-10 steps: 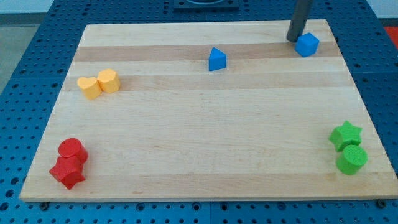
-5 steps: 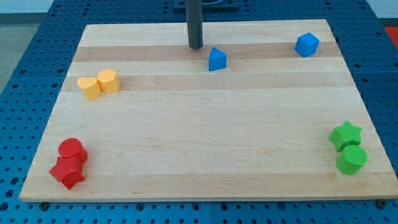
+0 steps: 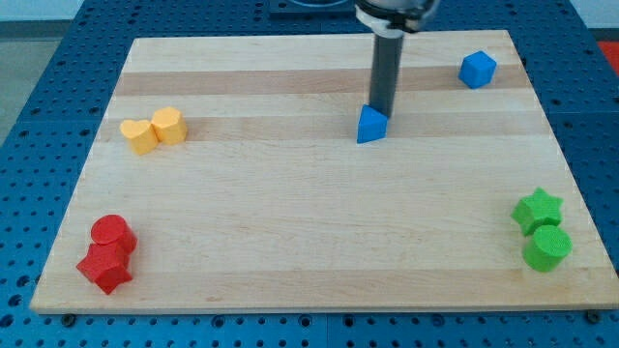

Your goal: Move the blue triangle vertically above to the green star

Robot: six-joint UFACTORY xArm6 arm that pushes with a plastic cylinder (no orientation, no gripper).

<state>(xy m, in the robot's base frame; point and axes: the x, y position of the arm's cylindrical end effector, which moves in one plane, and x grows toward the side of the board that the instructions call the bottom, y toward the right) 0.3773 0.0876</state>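
The blue triangle lies on the wooden board, a little right of centre in the upper half. My tip touches the triangle's upper edge, just above it and slightly to its right. The green star sits near the board's right edge, low in the view, far to the right of and below the triangle.
A green cylinder touches the star from below. A blue cube sits at the upper right. A yellow heart and yellow hexagon sit at the left. A red cylinder and red star sit at the lower left.
My tip swept left from the blue cube to above-left of the triangle, then came right and down. The blue triangle has been pushed right and down.
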